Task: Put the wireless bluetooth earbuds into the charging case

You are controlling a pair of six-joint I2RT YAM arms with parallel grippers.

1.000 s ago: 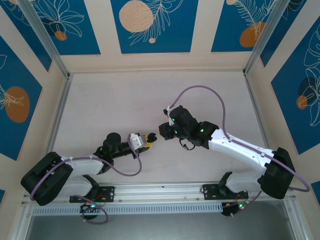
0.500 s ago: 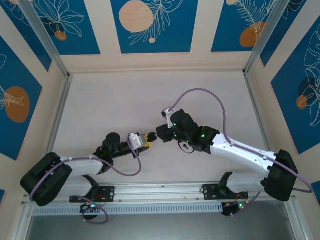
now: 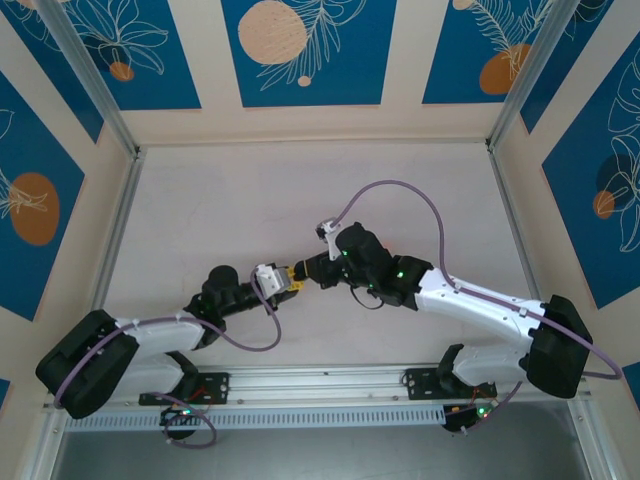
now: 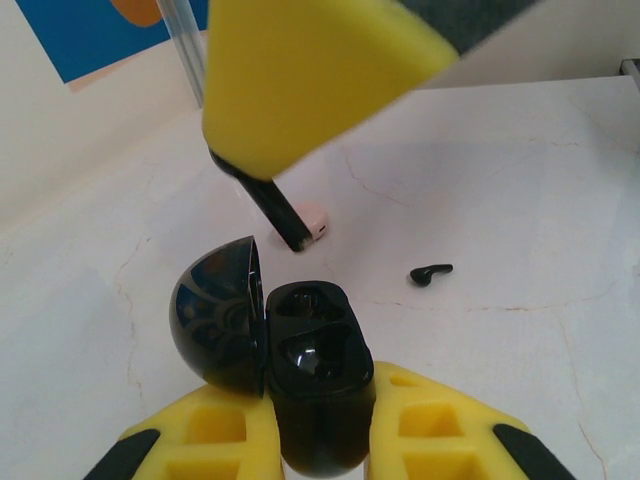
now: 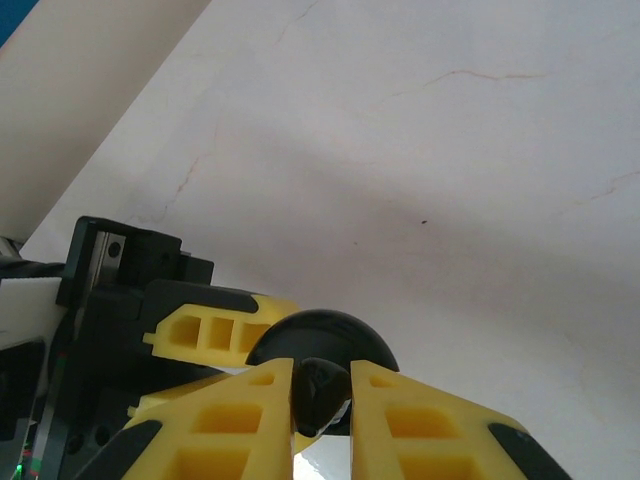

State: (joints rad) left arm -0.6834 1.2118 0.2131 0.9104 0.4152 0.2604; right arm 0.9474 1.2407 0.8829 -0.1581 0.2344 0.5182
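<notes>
**A:** What sits nearest in the left wrist view?

**B:** The left gripper (image 4: 318, 405), at six o'clock. Its yellow fingers are clamped on the lower body of the charging case (image 4: 315, 350). The case is black and open. Its domed lid (image 4: 215, 310) swings out at nine o'clock of the body, and both wells look empty.

**A:** And just beyond the case?

**B:** At about eleven o'clock of the wells, the held earbud (image 4: 278, 210) hangs stem-down from a yellow finger that comes in from the top of the frame. A small gap shows between its lower end and the case's far rim.

**A:** Whose finger is that?

**B:** The right gripper (image 5: 320, 375). In its own wrist view the two fingers are pinched on that small black earbud (image 5: 320, 398). The glossy lid (image 5: 320, 340) is just past them at twelve o'clock, and a finger of the left gripper is at ten o'clock.

**A:** Anything farther out on the table (image 4: 520, 180)?

**B:** A loose earbud (image 4: 430, 271) lies flat at two o'clock of the case, apart from it. A small pale pink object (image 4: 314, 216) rests just behind the held earbud, around twelve o'clock. I cannot tell what it is.

**A:** And from above?

**B:** The two grippers meet tip to tip near the table's middle. The left gripper (image 3: 285, 278) reaches in from eight o'clock, the right gripper (image 3: 306, 271) from four.
</notes>
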